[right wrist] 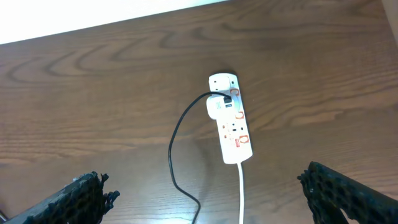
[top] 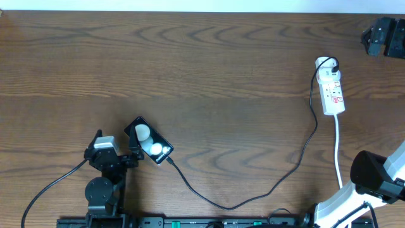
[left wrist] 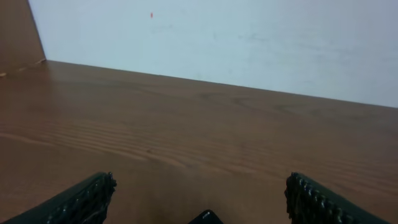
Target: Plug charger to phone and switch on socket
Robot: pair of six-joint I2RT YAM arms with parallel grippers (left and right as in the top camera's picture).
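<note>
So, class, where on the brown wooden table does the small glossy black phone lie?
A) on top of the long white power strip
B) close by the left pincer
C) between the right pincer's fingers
B: in the overhead view the glossy black phone lies right by the left pincer, far across the wooden table from the white power strip.

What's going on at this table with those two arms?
A charging job is under way. The left gripper, open, sits by the phone, where the black charger cable ends. The cable runs to the white power strip; the right gripper hovers open short of it, touching nothing.
</note>
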